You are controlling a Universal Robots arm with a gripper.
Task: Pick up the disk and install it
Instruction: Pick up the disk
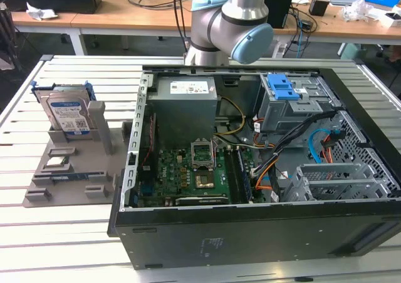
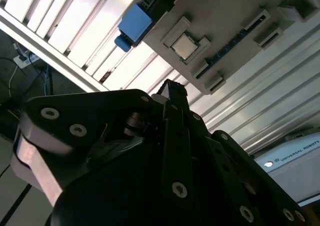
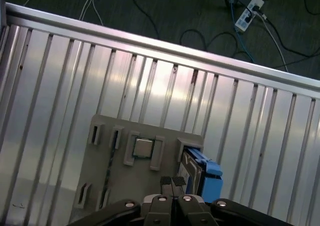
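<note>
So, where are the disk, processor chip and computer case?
the disk [image 1: 66,115]: exterior view, its label
the processor chip [image 3: 143,147]: first wrist view, its metal top
the computer case [image 1: 250,239]: exterior view, near wall

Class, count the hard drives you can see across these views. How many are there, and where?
1. The disk stands upright in the grey holder, at the exterior view's left of the open computer case. Others may be hidden inside its drive cages.

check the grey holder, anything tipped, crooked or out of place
Nothing stands out. The disk stands on edge in its slot at one end of the grey holder, the chip lies flat in its pocket, and the memory stick sits in its groove. Nothing is spilled or visibly damaged.
</note>
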